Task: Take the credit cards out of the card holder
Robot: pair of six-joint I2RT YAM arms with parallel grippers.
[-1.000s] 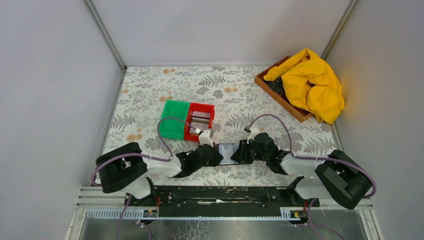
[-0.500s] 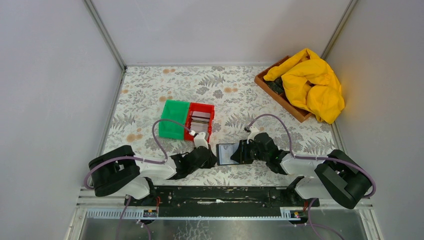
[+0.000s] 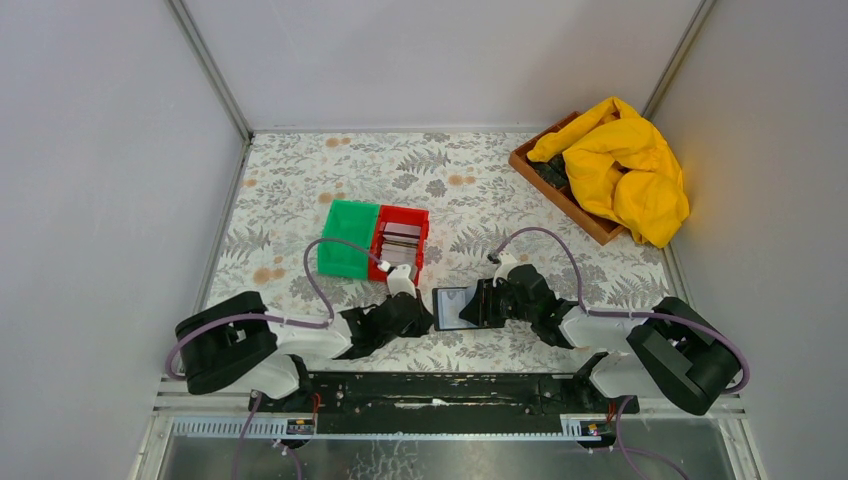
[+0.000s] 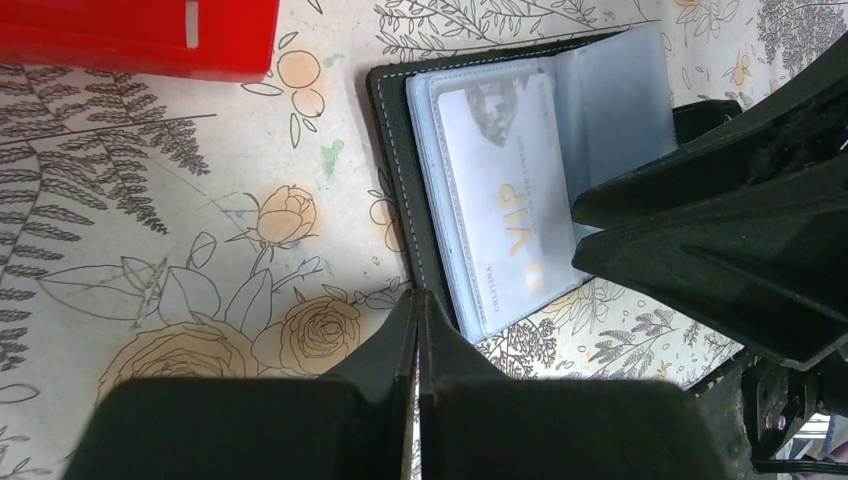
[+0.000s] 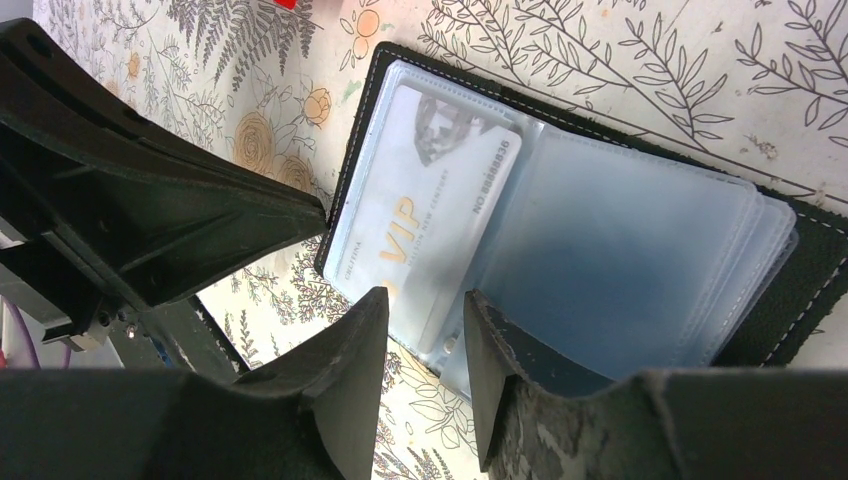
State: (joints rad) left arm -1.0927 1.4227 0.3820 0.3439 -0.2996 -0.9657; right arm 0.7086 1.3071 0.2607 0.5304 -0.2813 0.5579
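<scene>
The card holder lay open and flat on the table, near its front edge, between the two tools. Its two leaves spread left to right, and its fold ran roughly from near side to far side. A pale card marked VIP sat in the left leaf's clear sleeve, with its long axis parallel to the fold.

The left tool had its fingers pressed together with nothing between them, and its tip stood just beside the holder's black left edge. The right tool had its fingers apart, poised over the near edge of the sleeve holding the card. Contact could not be determined.

A red bin with a green bin touching its left side stood beyond the holder, with patterned table showing between them and it. A wooden tray sat well apart at the far right.
</scene>
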